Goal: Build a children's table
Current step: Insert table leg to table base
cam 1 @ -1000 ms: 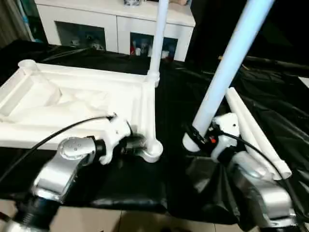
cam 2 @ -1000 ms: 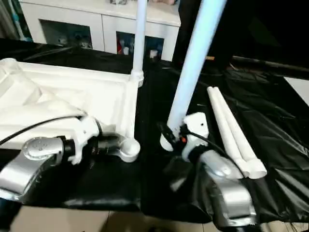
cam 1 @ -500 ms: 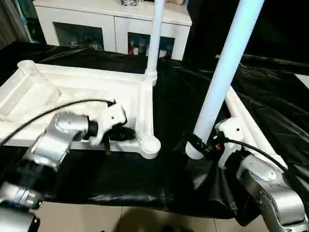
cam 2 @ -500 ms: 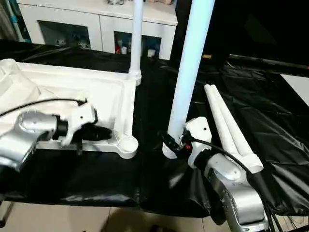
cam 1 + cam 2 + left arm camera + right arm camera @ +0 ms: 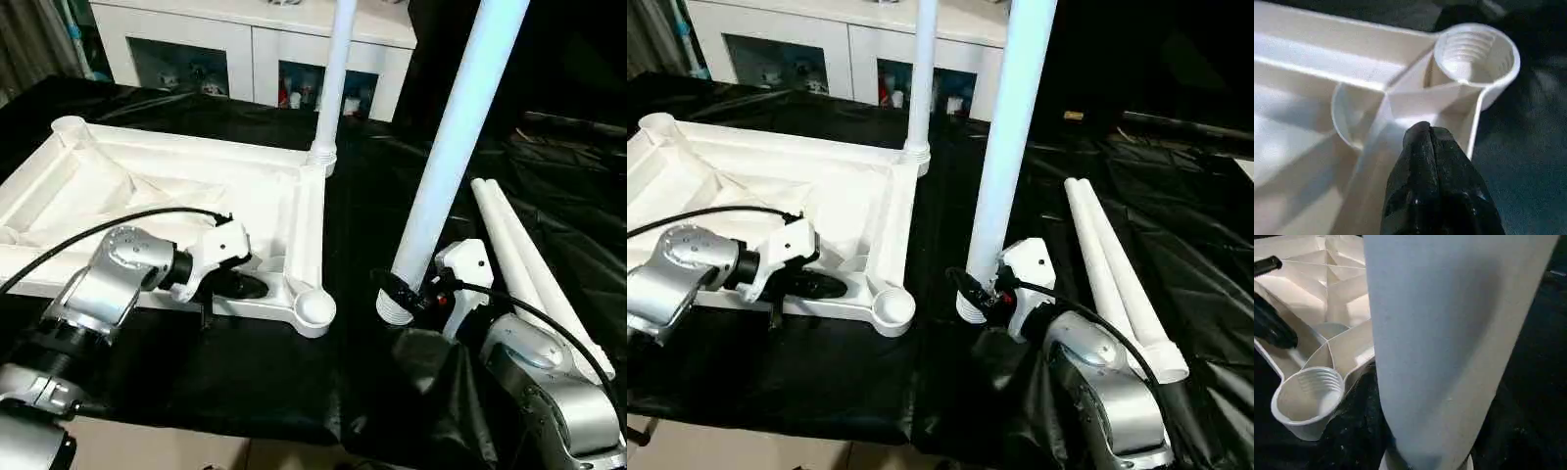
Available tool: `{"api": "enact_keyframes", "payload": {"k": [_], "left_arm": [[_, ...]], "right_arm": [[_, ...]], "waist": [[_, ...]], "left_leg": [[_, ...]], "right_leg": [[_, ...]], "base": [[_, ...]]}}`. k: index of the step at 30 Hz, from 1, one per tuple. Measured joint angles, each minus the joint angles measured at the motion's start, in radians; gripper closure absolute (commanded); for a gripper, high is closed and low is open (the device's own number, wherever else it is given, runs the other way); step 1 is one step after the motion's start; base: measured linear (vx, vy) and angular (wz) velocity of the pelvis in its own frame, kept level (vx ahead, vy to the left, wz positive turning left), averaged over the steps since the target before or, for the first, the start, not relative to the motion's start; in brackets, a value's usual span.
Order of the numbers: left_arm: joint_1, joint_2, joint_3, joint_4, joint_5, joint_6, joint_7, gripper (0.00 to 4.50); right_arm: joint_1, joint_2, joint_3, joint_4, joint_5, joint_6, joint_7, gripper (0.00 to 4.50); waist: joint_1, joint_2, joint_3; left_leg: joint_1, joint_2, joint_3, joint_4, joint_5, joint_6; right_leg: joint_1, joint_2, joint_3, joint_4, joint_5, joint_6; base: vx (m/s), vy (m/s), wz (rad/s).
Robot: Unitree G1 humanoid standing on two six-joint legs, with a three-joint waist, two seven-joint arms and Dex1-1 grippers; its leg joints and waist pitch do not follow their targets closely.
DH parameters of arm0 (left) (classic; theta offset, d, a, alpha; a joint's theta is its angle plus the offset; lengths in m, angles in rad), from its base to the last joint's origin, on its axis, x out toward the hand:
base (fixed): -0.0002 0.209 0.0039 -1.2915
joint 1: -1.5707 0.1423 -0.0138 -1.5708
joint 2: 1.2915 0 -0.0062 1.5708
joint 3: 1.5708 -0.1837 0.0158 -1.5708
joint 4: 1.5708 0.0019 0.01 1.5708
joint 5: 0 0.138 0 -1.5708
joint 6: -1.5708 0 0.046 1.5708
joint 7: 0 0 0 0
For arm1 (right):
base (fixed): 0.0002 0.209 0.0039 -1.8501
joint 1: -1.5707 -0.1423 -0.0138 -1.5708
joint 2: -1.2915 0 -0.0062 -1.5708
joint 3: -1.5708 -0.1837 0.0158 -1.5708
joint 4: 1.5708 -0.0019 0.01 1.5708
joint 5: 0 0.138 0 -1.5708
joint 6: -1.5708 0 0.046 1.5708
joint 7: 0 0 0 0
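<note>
The children's table top point(image 5: 147, 186) lies upside down on the black cloth, its ribs facing up. One white leg point(image 5: 333, 78) stands in the far right corner socket. My right gripper point(image 5: 407, 294) is shut on a second leg point(image 5: 456, 147), held nearly upright with its threaded end just above the cloth, to the right of the empty near corner socket point(image 5: 315, 308). My left gripper point(image 5: 1422, 132) is shut with nothing in it. Its tip rests on the ribs just inside that socket point(image 5: 1474, 51).
Two loose legs point(image 5: 529, 264) lie side by side on the cloth to the right of my right arm. A white cabinet point(image 5: 245, 49) with glass doors stands behind the table. The cloth's front edge runs close under both forearms.
My left gripper has shut and drawn back a little from the near corner socket. The held leg now stands a little more upright. The camera has shifted.
</note>
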Motion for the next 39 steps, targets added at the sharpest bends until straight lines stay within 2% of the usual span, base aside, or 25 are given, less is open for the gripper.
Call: {"api": "enact_keyframes", "payload": {"k": [1, 4, 10, 21, 29, 33, 39], "left_arm": [[-0.001, -0.001, 0.005, 0.0, -0.006, 0.0, 0.0, 4.3], [-0.002, -0.012, 0.021, 0.0, -0.026, 0.003, 0.001, 4.06], [0.006, -0.002, 0.027, -0.049, -0.059, 0.036, -0.044, 3.72], [0.064, 0.026, 0.023, -0.142, -0.058, 0.072, -0.041, 2.82], [0.072, 0.035, 0.022, -0.152, -0.057, 0.078, -0.042, 2.18], [0.079, 0.011, 0.043, -0.153, -0.055, 0.024, 0.019, 1.83], [0.15, -0.008, 0.078, -0.212, -0.051, 0.008, 0.113, 1.76]], "right_arm": [[0.0, 0.0, 0.0, 0.0, 0.0, 0.0, 0.0, 2.65], [0.0, 0.0, 0.002, 0.0, 0.0, 0.0, 0.0, 2.65], [0.002, 0.0, 0.008, 0.0, 0.0, 0.003, 0.0, 2.65], [0.002, 0.009, 0.02, 0.0, 0.0, 0.006, -0.001, 2.65], [0.011, 0.01, 0.027, -0.001, 0.0, 0.009, -0.002, 2.65], [0.021, 0.013, 0.026, 0.0, -0.002, 0.008, -0.006, 2.65], [0.019, 0.034, 0.028, 0.0, -0.004, 0.007, -0.016, 2.65]], "waist": [[-0.001, 0.0, 0.0], [0.001, 0.0, 0.0], [0.003, 0.0, 0.0], [0.004, 0.0, 0.0], [0.003, 0.001, 0.0], [0.004, 0.001, 0.001], [-0.002, -0.002, 0.001]], "left_leg": [[0.0, 0.0, 0.0, 0.0, 0.0, 0.0], [0.001, 0.0, 0.0, 0.0, 0.0, 0.0], [0.001, 0.0, 0.0, 0.0, 0.001, -0.003], [0.0, 0.001, 0.0, -0.002, 0.002, -0.004], [-0.001, 0.001, 0.0, -0.002, 0.002, -0.004], [-0.001, 0.001, 0.0, -0.002, 0.002, -0.004], [-0.001, 0.002, 0.0, -0.004, 0.002, -0.004]], "right_leg": [[0.0, 0.0, 0.0, 0.0, 0.0, 0.0], [0.001, 0.0, 0.0, 0.0, 0.0, 0.0], [0.003, -0.001, 0.001, 0.001, 0.0, 0.0], [0.004, -0.001, 0.001, 0.001, -0.001, 0.002], [0.004, -0.001, 0.001, 0.001, -0.001, 0.002], [0.004, -0.001, 0.001, 0.0, -0.001, 0.002], [0.004, 0.0, 0.001, 0.0, -0.005, 0.008]], "base": [[0.0, 0.0, 0.0], [0.0, 0.0, 0.0], [0.0, 0.0, 0.0], [0.0, 0.0, 0.0], [0.0, 0.0, 0.0], [0.0, 0.0, 0.0], [0.0, 0.0, 0.0]]}}
